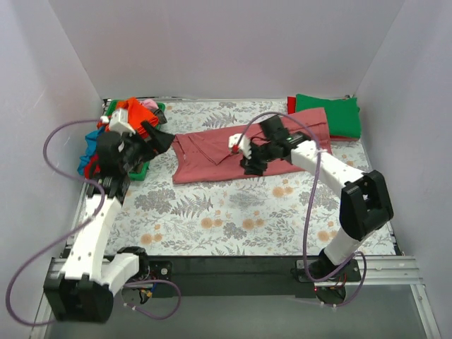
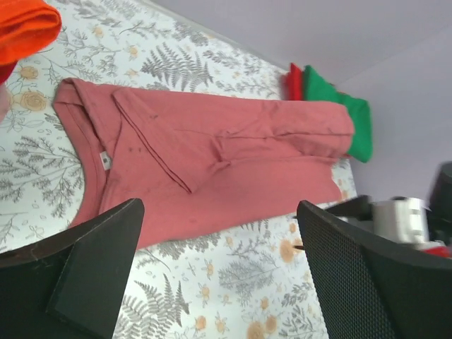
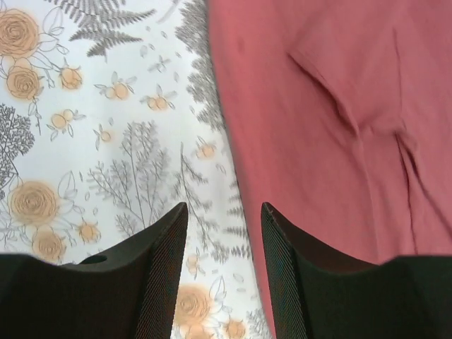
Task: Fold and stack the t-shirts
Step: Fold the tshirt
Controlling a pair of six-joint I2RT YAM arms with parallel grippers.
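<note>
Over the table, top view: left pincer (image 1: 161, 141) hangs open just beside the left end of the dusty-rose t-shirt (image 1: 212, 152), with the pile of loose tees (image 1: 133, 113) behind it. Right pincer (image 1: 248, 164) is moving well above the shirt's near edge, jaws apart and empty. Folded green t-shirt (image 1: 332, 116) lies well beyond the right pincer, in the far corner.

Left wrist view: fingers (image 2: 106, 254) are wide apart with nothing between them. The rose shirt lies ahead, partly folded lengthways, neck tag (image 2: 105, 161) toward the left finger. Risk: pinching only the top flap would drag that fold open.

Right wrist view: jaws are parted and straddle the shirt edge, fabric under one finger and printed covering (image 3: 106, 141) under the other. Risk: lowering and closing here could catch the covering along with the hem or miss the hem altogether. Uneven lifts by the two arms would skew the fold.
</note>
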